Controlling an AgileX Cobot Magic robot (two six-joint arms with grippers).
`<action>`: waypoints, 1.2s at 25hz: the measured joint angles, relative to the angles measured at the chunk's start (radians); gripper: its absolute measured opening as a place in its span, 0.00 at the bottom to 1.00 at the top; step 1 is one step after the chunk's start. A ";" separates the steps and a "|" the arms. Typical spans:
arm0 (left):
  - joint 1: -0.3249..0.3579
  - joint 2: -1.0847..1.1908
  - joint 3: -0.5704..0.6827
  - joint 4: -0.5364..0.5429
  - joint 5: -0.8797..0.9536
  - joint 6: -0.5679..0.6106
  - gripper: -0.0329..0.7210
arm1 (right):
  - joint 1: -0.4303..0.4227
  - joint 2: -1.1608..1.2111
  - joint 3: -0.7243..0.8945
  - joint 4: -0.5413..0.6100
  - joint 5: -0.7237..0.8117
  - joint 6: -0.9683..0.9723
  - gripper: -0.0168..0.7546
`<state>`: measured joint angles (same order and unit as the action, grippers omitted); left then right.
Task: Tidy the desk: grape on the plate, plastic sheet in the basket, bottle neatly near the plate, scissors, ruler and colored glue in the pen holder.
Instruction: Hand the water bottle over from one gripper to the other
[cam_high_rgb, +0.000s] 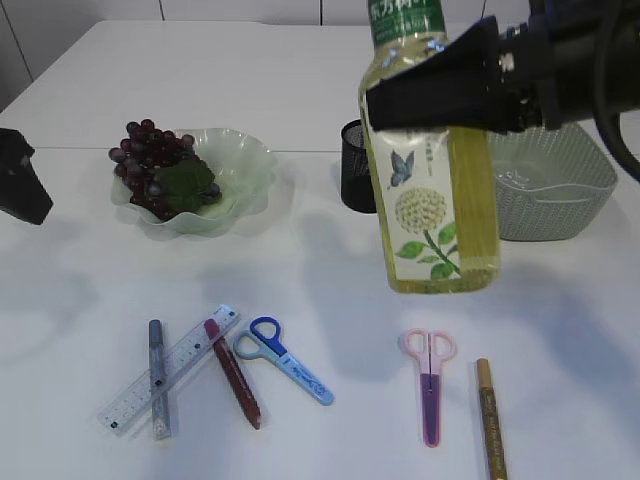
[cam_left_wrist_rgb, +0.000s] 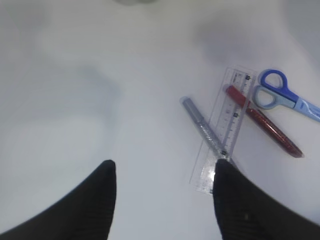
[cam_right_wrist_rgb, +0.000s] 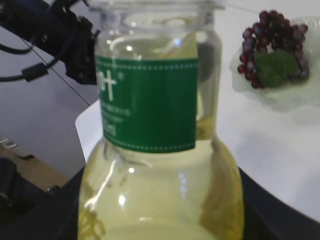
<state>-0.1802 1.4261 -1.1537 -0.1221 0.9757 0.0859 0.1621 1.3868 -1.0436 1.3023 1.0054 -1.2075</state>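
Note:
My right gripper (cam_high_rgb: 432, 88) is shut on the bottle (cam_high_rgb: 432, 190), a clear bottle of yellow-green drink with a green band and a flower label, held high above the table. The bottle (cam_right_wrist_rgb: 160, 150) fills the right wrist view between the dark fingers of that gripper (cam_right_wrist_rgb: 160, 220). The grape (cam_high_rgb: 152, 160) bunch lies on the pale green plate (cam_high_rgb: 245, 165). On the table in front lie the clear ruler (cam_high_rgb: 185, 362), silver (cam_high_rgb: 157, 380), red (cam_high_rgb: 233, 373) and gold (cam_high_rgb: 490, 415) glue pens, blue scissors (cam_high_rgb: 285, 358) and pink scissors (cam_high_rgb: 430, 385). My left gripper (cam_left_wrist_rgb: 164, 165) hangs open and empty above the table at the far left.
A black mesh pen holder (cam_high_rgb: 352, 165) stands behind the bottle. The grey basket (cam_high_rgb: 560, 195) sits at the back right with a pale clear shape inside; I cannot tell whether it is the plastic sheet. The left arm (cam_high_rgb: 20, 178) is at the far left edge.

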 joint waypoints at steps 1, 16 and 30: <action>0.000 0.000 0.000 0.009 0.000 0.000 0.63 | 0.000 0.000 -0.001 0.035 0.000 -0.033 0.63; -0.023 0.006 0.102 -0.067 -0.573 0.021 0.62 | 0.000 0.000 -0.001 0.095 0.053 -0.150 0.63; -0.224 0.006 0.505 -0.002 -1.466 -0.204 0.62 | 0.000 0.000 -0.001 0.102 0.025 -0.154 0.63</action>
<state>-0.4046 1.4323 -0.6484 -0.1239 -0.4899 -0.1179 0.1621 1.3868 -1.0442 1.4044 1.0299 -1.3611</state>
